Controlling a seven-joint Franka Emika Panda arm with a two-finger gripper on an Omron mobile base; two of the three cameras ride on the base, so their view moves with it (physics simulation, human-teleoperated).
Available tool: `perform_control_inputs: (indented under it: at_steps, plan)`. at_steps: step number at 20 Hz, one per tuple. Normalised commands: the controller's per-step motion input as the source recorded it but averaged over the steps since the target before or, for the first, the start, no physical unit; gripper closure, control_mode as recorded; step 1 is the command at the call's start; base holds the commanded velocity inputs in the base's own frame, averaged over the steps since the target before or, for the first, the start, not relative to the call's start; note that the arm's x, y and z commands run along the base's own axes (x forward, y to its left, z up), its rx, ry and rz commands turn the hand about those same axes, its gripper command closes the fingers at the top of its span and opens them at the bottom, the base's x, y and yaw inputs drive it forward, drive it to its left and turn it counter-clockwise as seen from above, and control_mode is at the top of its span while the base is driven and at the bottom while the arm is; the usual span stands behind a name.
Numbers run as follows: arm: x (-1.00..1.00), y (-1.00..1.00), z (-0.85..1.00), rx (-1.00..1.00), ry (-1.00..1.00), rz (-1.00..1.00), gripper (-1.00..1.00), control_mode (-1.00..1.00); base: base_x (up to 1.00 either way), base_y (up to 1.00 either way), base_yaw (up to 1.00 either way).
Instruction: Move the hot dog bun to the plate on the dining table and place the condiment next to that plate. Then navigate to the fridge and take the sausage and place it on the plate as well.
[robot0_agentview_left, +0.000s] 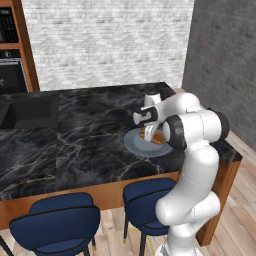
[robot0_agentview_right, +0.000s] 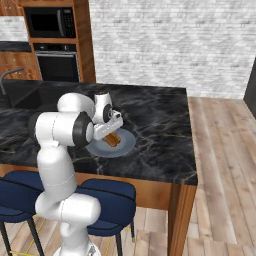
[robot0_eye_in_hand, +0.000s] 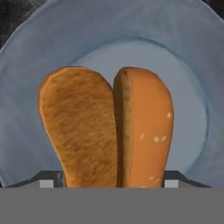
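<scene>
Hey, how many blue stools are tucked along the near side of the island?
2 at least. One stool sits under the island's near edge towards the left base view's left; the other stool stands right beside the robot arm. More may be hidden past the frame.

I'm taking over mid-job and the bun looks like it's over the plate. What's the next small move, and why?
Probably lift the gripper straight up off the hot dog bun. The bun already lies over the middle of the plate on the dining table, and the finger tips stand at its two sides. Whether they still pinch it I cannot tell; if so, open first.
</scene>
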Motion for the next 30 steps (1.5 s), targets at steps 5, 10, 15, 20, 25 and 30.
perform_control_inputs:
  at_steps: [5, 10, 15, 20, 25, 30]
  plan:
    - [-0.11, 0.0, 0.0, 0.0, -0.03, 0.13, -1.0, -1.0, 0.0, 0.0, 0.0]
    - [-0.42, 0.0, 0.2, 0.0, -0.13, 0.06, -1.0, -1.0, 0.0, 0.0, 0.0]
    - [-0.72, 0.0, 0.43, 0.0, -0.22, 0.0, -1.0, -1.0, 0.0, 0.0, 0.0]
    - [-1.0, 0.02, 0.47, 0.0, -0.29, -0.14, -1.0, -1.0, 0.0, 0.0, 0.0]
    - [-0.88, 0.41, 0.24, 0.0, -0.23, -0.4, -1.0, -1.0, 0.0, 0.0, 0.0]
    - [-0.57, 0.33, 0.33, -0.03, -0.03, -0.53, -1.0, -1.0, 0.0, 0.0, 0.0]
